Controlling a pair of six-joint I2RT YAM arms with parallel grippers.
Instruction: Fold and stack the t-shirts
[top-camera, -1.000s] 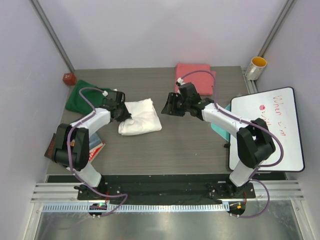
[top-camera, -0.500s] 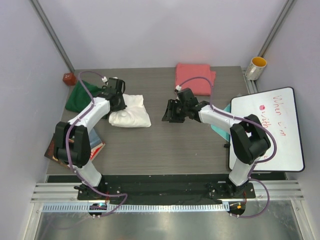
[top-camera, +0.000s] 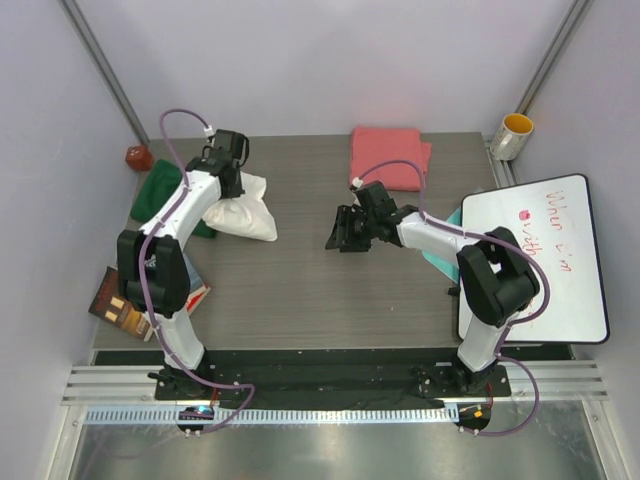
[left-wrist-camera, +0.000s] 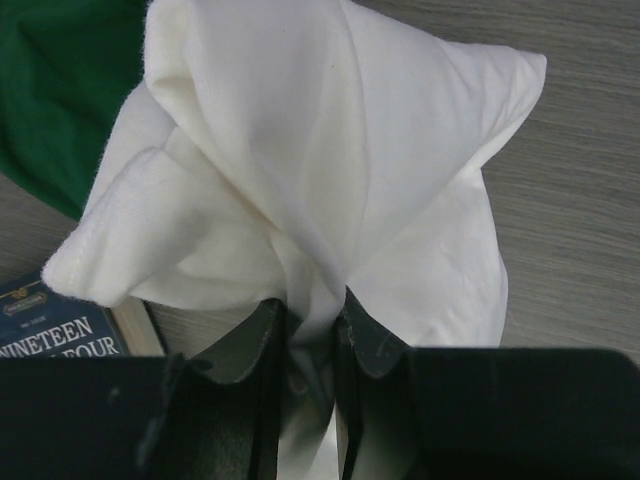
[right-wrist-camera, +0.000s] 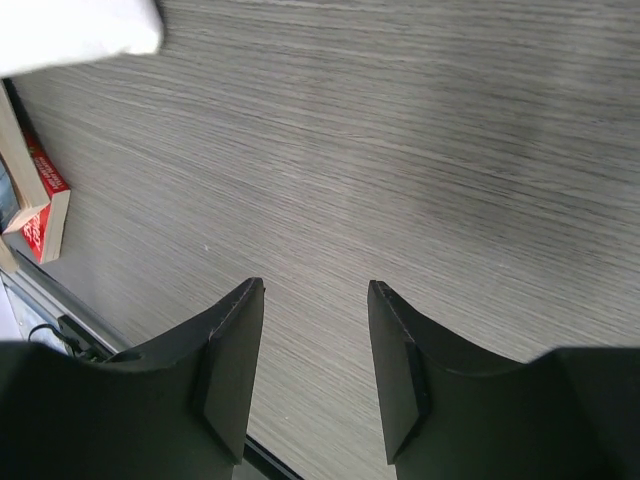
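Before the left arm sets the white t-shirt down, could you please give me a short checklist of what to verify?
1. Left gripper shut on white t-shirt: ok.
2. White t-shirt neatly folded: not ok, it is bunched.
3. Green t-shirt lying flat for stacking: cannot tell, mostly hidden.
4. Right gripper open, empty, over bare table away from the cloth: ok.
5. Pink t-shirt folded at the far edge: ok.

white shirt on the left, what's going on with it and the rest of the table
The left hand is shut on the bunched white t-shirt, at the far left, overlapping the dark green t-shirt. The right hand hangs open over bare tabletop, holding nothing. The coral-pink t-shirt lies folded at the far edge, apart from the other two.
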